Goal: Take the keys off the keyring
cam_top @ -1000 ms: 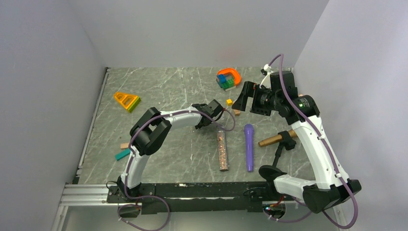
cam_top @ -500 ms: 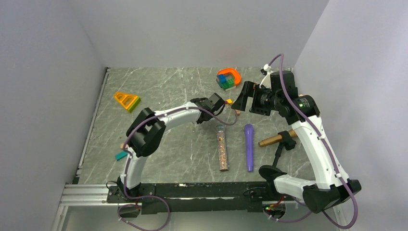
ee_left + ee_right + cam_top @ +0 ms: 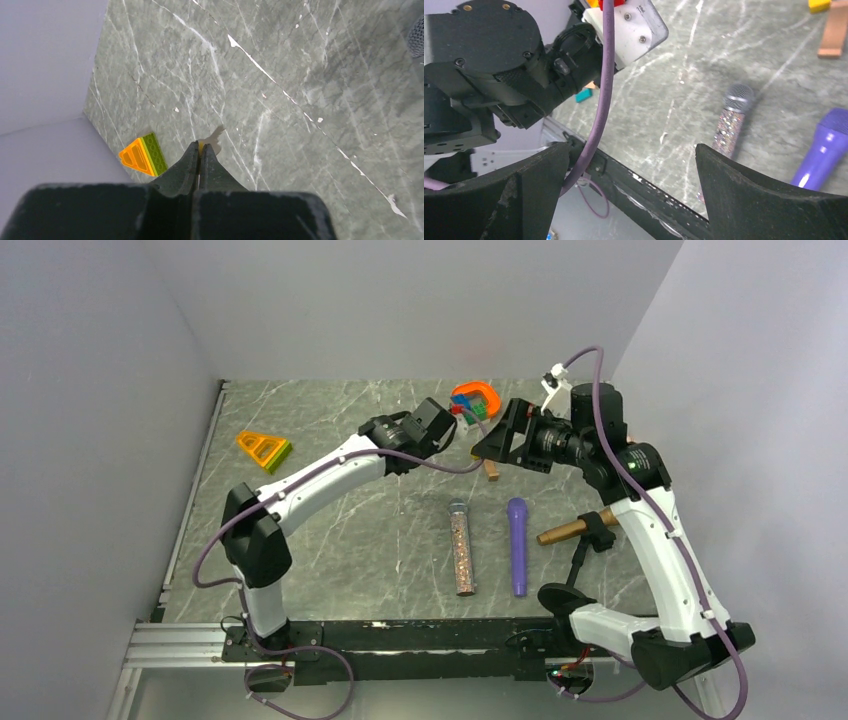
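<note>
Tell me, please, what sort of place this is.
Probably a robot test cell: grey walls box in a marble-patterned table, with two arms bolted at its edge and a purple toy microphone.

**Robot test cell in a lab**

Plain grey walls [image 3: 420, 310] box in a marble-patterned table [image 3: 340, 530]. A left arm [image 3: 320, 472] and a right arm [image 3: 660, 540] are bolted to a metal rail [image 3: 170, 645] at its near edge, trailing purple cables [image 3: 606, 50], and props lie scattered: toy microphones [image 3: 517, 545], blocks [image 3: 468, 408], a triangle [image 3: 262, 449].

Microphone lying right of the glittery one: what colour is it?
Purple; the microphone shows best in top external view.
</note>
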Controlling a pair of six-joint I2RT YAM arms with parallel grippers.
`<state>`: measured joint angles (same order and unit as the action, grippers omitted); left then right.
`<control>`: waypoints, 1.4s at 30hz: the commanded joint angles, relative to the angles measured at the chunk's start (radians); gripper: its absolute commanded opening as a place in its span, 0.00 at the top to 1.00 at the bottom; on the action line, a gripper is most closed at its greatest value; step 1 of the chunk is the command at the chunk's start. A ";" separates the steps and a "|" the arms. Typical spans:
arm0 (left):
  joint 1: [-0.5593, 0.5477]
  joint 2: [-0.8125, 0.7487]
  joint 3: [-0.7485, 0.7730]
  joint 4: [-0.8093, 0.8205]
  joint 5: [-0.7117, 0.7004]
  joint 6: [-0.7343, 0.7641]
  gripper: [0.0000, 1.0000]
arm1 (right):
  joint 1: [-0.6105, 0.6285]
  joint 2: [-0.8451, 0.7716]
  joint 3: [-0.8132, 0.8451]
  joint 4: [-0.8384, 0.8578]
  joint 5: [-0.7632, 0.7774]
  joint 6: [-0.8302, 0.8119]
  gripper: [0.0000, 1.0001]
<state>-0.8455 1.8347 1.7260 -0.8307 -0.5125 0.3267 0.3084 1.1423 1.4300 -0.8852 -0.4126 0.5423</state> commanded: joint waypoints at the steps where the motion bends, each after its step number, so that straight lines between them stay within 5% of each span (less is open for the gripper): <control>1: -0.002 -0.093 0.098 -0.110 0.032 -0.102 1.00 | -0.006 -0.057 -0.012 0.164 -0.106 0.071 0.00; 12: -0.001 -0.302 0.174 -0.185 0.185 -0.280 1.00 | -0.005 -0.091 -0.036 0.377 -0.282 0.262 0.00; 23: 0.000 -0.532 0.135 -0.119 0.451 -0.367 1.00 | -0.004 -0.123 -0.142 1.009 -0.595 0.592 0.00; 29: -0.001 -0.548 0.212 -0.121 0.638 -0.356 1.00 | -0.005 -0.120 -0.189 1.113 -0.585 0.629 0.00; 36: 0.000 -0.529 0.317 -0.084 0.760 -0.369 1.00 | -0.005 -0.037 -0.239 1.540 -0.667 0.869 0.02; 42: 0.006 -0.510 0.350 -0.010 0.850 -0.401 1.00 | 0.007 0.052 -0.216 1.731 -0.696 0.970 0.08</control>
<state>-0.8471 1.3155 2.0373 -0.9379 0.2291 -0.0391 0.3061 1.1580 1.1957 0.5930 -1.0660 1.3991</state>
